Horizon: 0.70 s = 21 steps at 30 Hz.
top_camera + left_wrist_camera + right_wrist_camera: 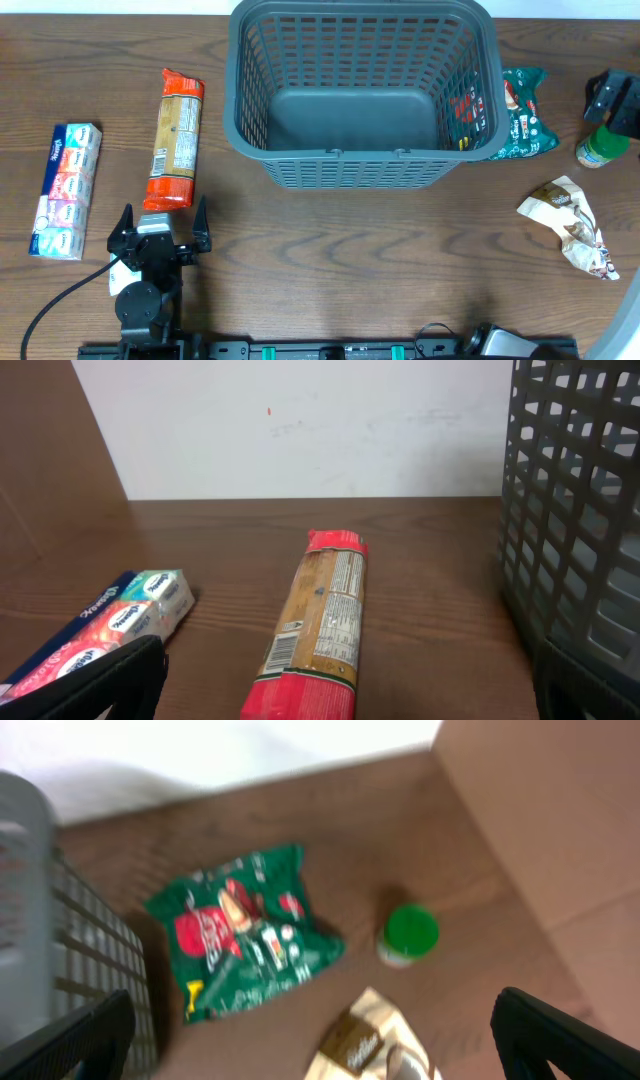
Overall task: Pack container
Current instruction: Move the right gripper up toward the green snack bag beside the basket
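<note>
The container (362,150) is a large dark grey lattice basket at the back middle of the table, with nothing showing on its bottom. Its wall also fills the right of the left wrist view (575,510). My left gripper (162,225) is open and empty, just in front of the near end of a long red and orange cracker packet (175,138), which lies between the fingers in the left wrist view (320,622). My right gripper (310,1025) is wide open and empty, held above a green snack bag (245,942) and a beige packet (370,1040).
A tissue multipack (65,175) lies at the far left. The green bag (520,115) rests against the basket's right wall. A green-lidded bottle (601,148) stands at the far right, under the right arm (612,98). A crumpled beige packet (570,225) lies in front of it.
</note>
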Motion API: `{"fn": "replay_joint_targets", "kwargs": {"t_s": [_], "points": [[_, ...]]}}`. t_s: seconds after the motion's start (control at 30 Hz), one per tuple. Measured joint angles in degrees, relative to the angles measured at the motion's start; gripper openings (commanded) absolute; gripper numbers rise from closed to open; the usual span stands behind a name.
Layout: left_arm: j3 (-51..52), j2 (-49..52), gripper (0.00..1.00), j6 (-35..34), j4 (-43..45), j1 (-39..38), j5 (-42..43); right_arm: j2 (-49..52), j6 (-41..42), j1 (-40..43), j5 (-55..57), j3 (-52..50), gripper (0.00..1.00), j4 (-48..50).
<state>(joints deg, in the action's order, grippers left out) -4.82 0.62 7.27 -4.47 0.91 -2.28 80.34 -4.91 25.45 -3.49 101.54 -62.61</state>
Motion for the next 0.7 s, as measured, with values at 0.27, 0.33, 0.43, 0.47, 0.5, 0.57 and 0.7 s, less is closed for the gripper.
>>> {"fn": "replay_joint_targets", "kwargs": {"t_s": [0.27, 0.33, 0.43, 0.47, 0.5, 0.57, 0.7], "points": [[0.0, 0.0, 0.99, 0.0, 0.0, 0.0, 0.0, 6.0, -0.2, 3.0, 0.4, 0.0, 0.99, -5.0], [0.0, 0.0, 0.99, 0.0, 0.0, 0.0, 0.0, 6.2, -0.2, 3.4, 1.5, 0.0, 0.99, -7.4], [0.0, 0.0, 0.98, 0.0, 0.0, 0.0, 0.0, 6.3, -0.4, 4.6, 2.7, 0.0, 0.99, -9.7], [0.0, 0.0, 0.99, 0.0, 0.0, 0.0, 0.0, 6.3, -0.4, 5.0, 3.1, 0.0, 0.99, -9.7], [0.0, 0.0, 0.99, 0.0, 0.0, 0.0, 0.0, 6.3, -0.6, 5.4, 3.3, 0.0, 0.99, -9.6], [0.0, 0.0, 0.99, 0.0, 0.0, 0.0, 0.0, 6.3, -1.0, 5.7, 3.6, 0.0, 0.99, -9.6], [0.0, 0.0, 0.99, 0.0, 0.0, 0.0, 0.0, 6.3, -1.8, 5.7, 3.5, -1.5, 0.99, -8.0]]}}
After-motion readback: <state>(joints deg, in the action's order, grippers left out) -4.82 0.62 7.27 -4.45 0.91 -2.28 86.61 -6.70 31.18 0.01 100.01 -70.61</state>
